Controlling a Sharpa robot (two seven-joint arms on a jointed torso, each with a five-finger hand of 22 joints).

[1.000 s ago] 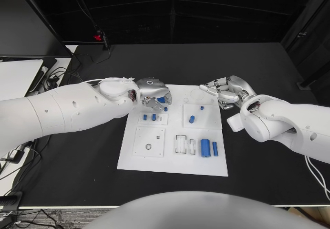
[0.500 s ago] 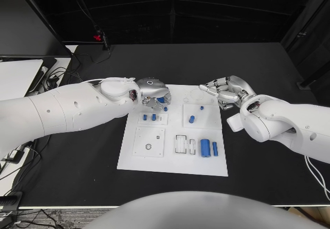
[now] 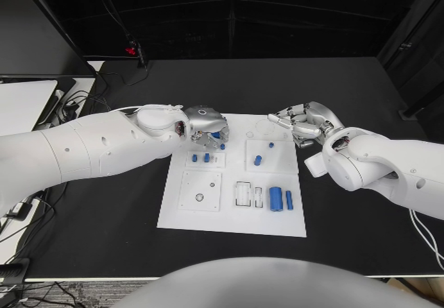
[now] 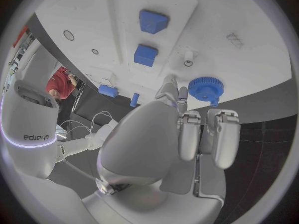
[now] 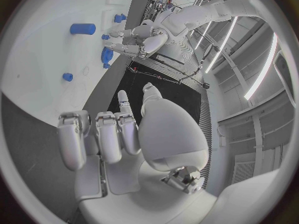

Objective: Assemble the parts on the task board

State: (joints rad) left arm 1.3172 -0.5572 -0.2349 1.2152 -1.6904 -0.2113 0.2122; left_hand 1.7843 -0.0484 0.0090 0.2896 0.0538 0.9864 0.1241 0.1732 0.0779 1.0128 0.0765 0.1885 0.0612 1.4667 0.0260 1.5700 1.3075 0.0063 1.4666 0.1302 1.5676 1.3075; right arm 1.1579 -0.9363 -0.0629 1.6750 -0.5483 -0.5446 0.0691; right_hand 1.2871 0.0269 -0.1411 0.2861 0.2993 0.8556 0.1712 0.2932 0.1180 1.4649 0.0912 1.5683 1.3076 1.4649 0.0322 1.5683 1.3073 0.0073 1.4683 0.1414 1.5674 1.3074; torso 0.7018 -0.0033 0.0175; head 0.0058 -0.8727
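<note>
Head view showed the left hand [image 3: 205, 124] beside a blue gear [image 4: 206, 88] over the task board [image 3: 233, 221]; right hand [image 3: 305, 122] spread, empty

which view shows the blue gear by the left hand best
The left wrist view: the blue gear shows its toothed rim just past the left hand's fingers. In the head view the hand largely covers it; the right wrist view shows it small and far off.

Left hand [image 3: 207, 126] slightly lower, nearer board.

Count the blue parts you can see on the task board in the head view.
7: gear under the left hand, pair below it, two on the middle right plate, two cylinders lower right. Others may be hidden.
</note>
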